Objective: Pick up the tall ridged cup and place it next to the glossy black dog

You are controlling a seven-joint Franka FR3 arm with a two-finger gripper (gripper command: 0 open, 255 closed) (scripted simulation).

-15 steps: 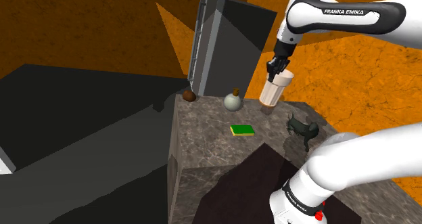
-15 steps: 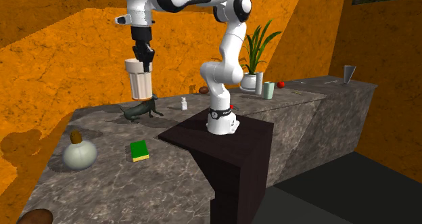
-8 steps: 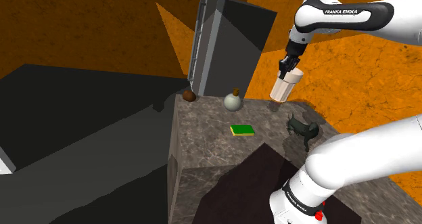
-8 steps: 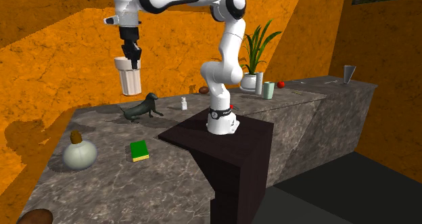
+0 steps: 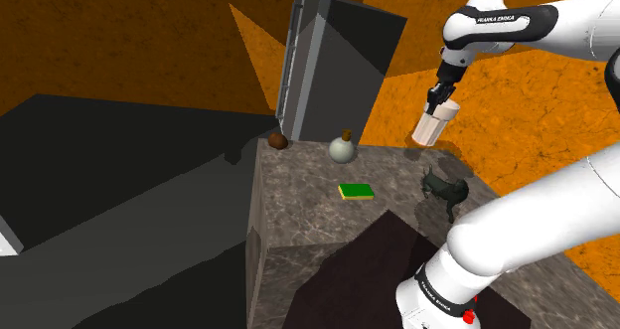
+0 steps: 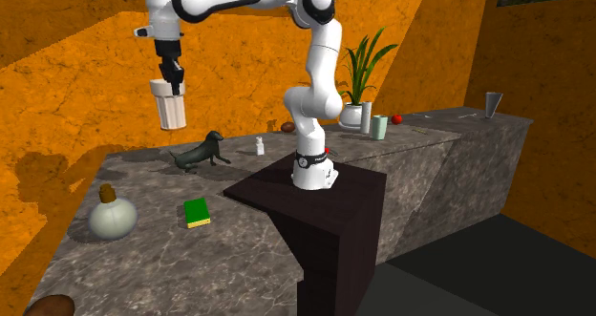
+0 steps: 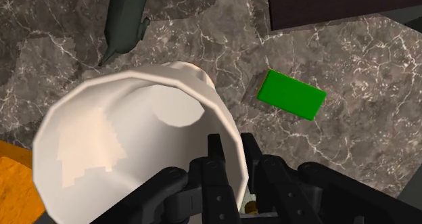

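Pinching one rim wall, the gripper (image 6: 173,78) carries the cup (image 6: 172,108) near the dog (image 6: 201,153); it looks light, stiff and tippy.

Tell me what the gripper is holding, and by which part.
The gripper holds the white cup by its rim, the jaws clamped across the wall.

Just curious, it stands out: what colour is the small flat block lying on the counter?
The block is bright green; it shows best in the wrist view.
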